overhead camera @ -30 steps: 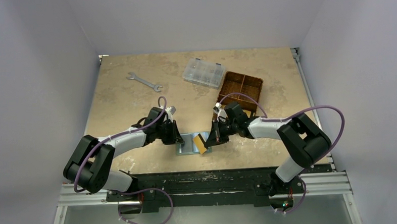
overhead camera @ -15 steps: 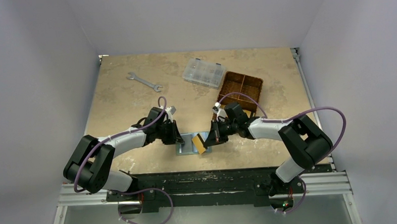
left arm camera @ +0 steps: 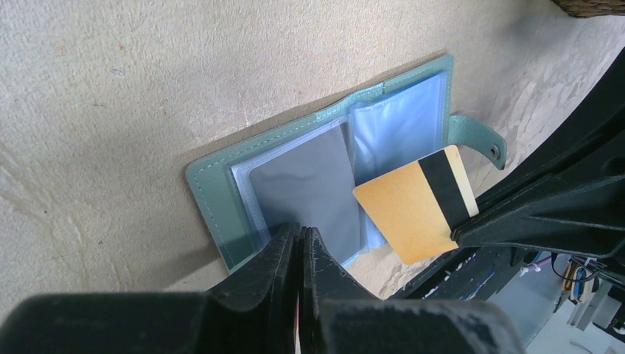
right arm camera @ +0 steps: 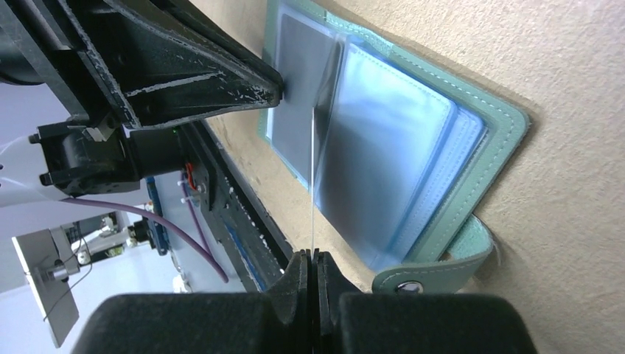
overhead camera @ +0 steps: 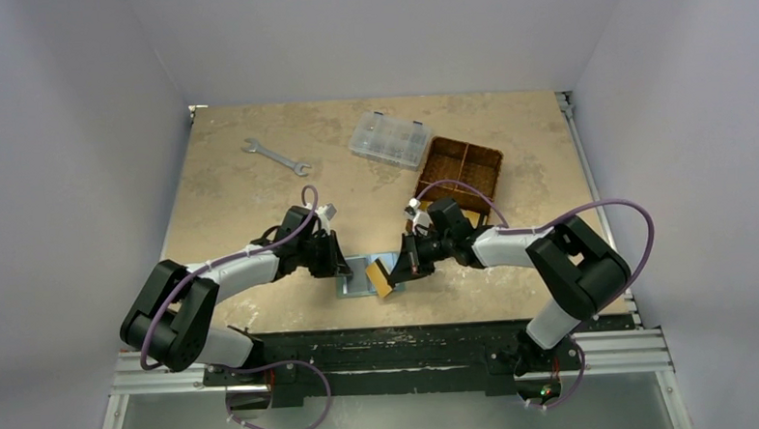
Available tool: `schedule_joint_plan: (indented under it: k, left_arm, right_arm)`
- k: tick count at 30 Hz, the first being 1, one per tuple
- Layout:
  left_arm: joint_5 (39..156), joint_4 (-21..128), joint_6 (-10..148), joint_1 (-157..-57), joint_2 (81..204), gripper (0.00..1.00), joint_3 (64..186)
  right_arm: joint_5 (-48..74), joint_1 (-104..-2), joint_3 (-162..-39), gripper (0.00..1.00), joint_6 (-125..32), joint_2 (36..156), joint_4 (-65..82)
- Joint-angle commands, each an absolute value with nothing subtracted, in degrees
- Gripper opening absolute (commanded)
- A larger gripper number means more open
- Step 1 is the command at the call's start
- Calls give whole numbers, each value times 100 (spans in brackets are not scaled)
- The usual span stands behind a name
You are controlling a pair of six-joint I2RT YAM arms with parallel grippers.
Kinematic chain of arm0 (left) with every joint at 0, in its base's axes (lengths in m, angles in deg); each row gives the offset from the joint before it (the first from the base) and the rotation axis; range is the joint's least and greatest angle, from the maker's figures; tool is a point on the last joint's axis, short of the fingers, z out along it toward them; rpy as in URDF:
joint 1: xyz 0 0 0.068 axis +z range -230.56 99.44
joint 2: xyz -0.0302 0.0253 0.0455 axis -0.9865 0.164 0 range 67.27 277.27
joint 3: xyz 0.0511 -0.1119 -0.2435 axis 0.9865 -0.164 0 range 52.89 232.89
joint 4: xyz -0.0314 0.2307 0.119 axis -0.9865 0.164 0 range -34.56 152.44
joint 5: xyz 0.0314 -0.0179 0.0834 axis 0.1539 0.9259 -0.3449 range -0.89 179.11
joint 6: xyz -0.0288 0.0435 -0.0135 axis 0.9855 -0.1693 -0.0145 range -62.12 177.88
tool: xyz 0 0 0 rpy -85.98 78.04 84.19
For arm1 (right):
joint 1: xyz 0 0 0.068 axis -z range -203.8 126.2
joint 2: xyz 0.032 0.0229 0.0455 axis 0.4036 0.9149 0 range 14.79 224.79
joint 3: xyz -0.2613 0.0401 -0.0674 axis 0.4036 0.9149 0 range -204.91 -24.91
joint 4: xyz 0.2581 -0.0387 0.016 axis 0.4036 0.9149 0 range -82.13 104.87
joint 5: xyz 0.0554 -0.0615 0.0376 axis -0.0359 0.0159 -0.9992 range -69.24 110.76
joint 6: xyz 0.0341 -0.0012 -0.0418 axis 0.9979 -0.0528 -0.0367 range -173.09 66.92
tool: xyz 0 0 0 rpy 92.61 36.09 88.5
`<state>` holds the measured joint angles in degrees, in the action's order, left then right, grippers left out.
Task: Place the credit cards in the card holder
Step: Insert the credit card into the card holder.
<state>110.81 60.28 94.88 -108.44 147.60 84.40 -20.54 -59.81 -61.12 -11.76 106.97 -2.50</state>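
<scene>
Top external view, left to right. A wrench [overhead camera: 276, 155] lies toward 10 o'clock on the tabletop [overhead camera: 226, 216]. The left fingers [overhead camera: 337, 265] rest on the left end of the card holder [overhead camera: 357, 276]. The holder lies open and flat just beside the tabletop's near edge, long axis along 9–3 o'clock, inner pockets facing up. The orange-gold card [overhead camera: 384, 276] is held tilted over the holder's right half, pinched in the right fingers [overhead camera: 407, 265]. A clear compartment box [overhead camera: 389, 140] and a brown divided basket [overhead camera: 461, 168] sit well apart from the holder, at its 12 and 1 o'clock, with sandy tabletop between.

Left wrist view. The left fingers are pressed together with no visible gap. Their tips are over a grey card [left arm camera: 306, 184] seated in the left pocket; whether they pinch a pocket leaf cannot be told. Here the holder's long axis runs 8–2 o'clock, and its snap tab [left arm camera: 479, 144] projects from the right end. The orange-gold card's bare end points to 9 o'clock over the right-hand clear pockets. Its black stripe lies at the end gripped by the right fingers. No writing can be read on either card.

Right wrist view. The orange-gold card shows edge-on as a thin line rising toward 12 o'clock from between the closed right fingers, its far edge near the holder's fold.
</scene>
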Motion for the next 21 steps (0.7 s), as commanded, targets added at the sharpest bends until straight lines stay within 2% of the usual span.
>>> schedule_joint_plan:
  k: [1, 21]
  left_arm:
    - [11004, 6167, 9491, -10852, 14694, 0, 8339]
    - [11005, 6185, 9492, -10852, 14628, 0, 8254]
  right_arm:
    - [-2204, -6040, -6165, 0, -1151, 10812, -477]
    - [-1990, -6072, -6516, 0, -1399, 11575, -1338]
